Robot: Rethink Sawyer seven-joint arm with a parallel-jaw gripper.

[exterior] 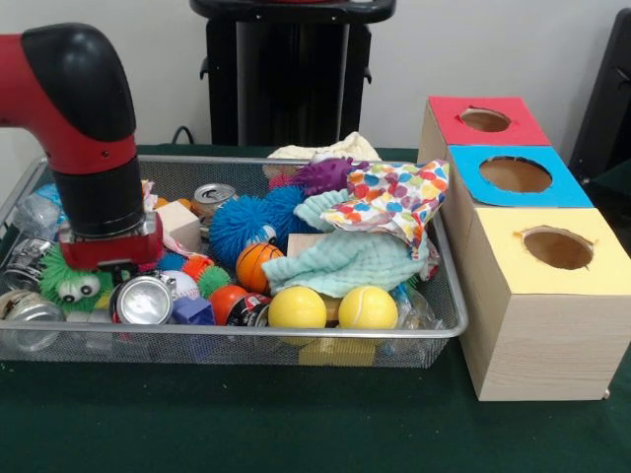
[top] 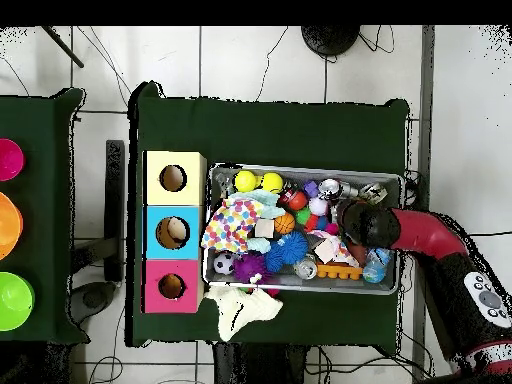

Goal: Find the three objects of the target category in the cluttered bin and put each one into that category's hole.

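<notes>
The arm's gripper (exterior: pixel 110 258) is sinking into clutter at the bin's (exterior: pixel 246 335) left end in the front view; its opening cannot be told. The three boxes' holes (exterior: pixel 515 174) are lying well apart, at frame right, beyond the bin's opposite end.

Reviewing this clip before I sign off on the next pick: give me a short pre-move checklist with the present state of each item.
1. Arm over the bin: ok. The wrist hangs low above its left end in the front view, over the green spiky toy and a can.
2. Gripper open or shut: cannot tell; the wrist hides it.
3. Anything held: cannot tell.
4. Box holes free: ok. The red box, blue box and yellow box show open holes.
5. Objects reachable: not ok for some; the polka-dot cloth and mint cloth cover part of the pile.
6. Everything inside the bin: not ok. A cream cloth lies outside on the table.
</notes>
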